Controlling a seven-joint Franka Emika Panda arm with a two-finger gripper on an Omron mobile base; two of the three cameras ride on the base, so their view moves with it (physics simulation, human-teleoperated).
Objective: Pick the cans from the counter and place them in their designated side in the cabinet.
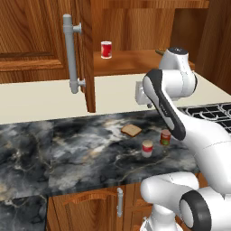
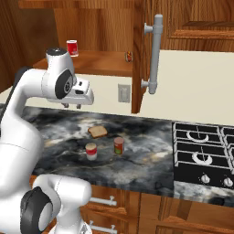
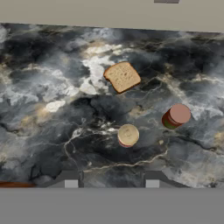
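Spread apart and empty, the two-finger pincer (image 2: 72,105) hovers above the dark marbled counter (image 2: 146,157); it should stay open, centre over the cream red-banded tin (image 2: 91,150), left of the red green-labelled tin (image 2: 119,145), then descend straight.

The white Franka arm with dark joints (image 1: 169,106) is rising from its base and bending forward at the elbow, its wrist hanging high above the dark marbled stone counter (image 2: 137,160). The two-finger gripper (image 2: 72,105) is pointing downward, holding nothing, its fingers wide apart.
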